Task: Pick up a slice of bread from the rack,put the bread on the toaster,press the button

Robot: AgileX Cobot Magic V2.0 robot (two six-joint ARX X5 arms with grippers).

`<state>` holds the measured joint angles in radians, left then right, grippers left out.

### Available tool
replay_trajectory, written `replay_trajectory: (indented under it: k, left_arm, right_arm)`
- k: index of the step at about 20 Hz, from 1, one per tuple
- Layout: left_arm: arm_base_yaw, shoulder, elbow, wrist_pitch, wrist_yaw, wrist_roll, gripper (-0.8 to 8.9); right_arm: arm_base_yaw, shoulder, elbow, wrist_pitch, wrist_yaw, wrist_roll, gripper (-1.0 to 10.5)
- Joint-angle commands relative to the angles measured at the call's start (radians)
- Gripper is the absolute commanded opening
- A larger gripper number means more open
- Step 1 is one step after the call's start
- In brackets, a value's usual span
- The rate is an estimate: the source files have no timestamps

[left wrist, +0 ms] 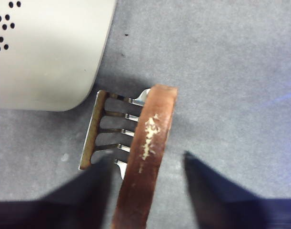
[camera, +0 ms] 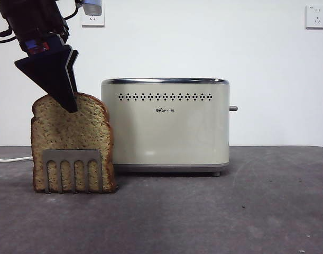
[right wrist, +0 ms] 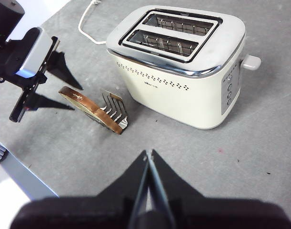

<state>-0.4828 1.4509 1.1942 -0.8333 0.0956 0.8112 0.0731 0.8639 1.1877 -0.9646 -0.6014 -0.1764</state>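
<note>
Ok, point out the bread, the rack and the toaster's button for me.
bread (camera: 66, 135), front view, on its speckled face.
rack (camera: 72, 156), front view, on the flat bar above its prongs.
button (right wrist: 251, 62), right wrist view, on the lever's knob.

A robot test bench, not a kitchen.

Standing here, I see a bare white wall (camera: 203, 37) with two plain sockets (camera: 315, 17) and a table (camera: 214, 211) covered in dark grey felt-like matting. The only kitchen things on it are a cream toaster (camera: 165, 124), its white cord (right wrist: 88, 24) trailing off, and a little metal rack (camera: 72, 169) with one slice of bread (camera: 66, 132). A black robot arm (camera: 31, 21) hangs over them.
</note>
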Motion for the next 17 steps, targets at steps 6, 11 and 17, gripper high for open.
replay_trajectory:
  k: [6,11,17]
  left_arm:
    - [0.002,0.004,0.006,0.003,0.001,0.009,-0.08]
    - [0.0,-0.014,0.11,-0.065,0.002,0.009,-0.08]
    - [-0.004,-0.02,0.407,-0.315,0.013,0.009,-0.08]
  right_arm:
    - [0.002,0.0,0.001,0.004,-0.002,-0.008,-0.1]
    - [0.002,0.003,0.001,0.004,-0.002,-0.008,-0.1]
    - [0.002,0.029,0.001,0.004,-0.002,-0.008,-0.1]
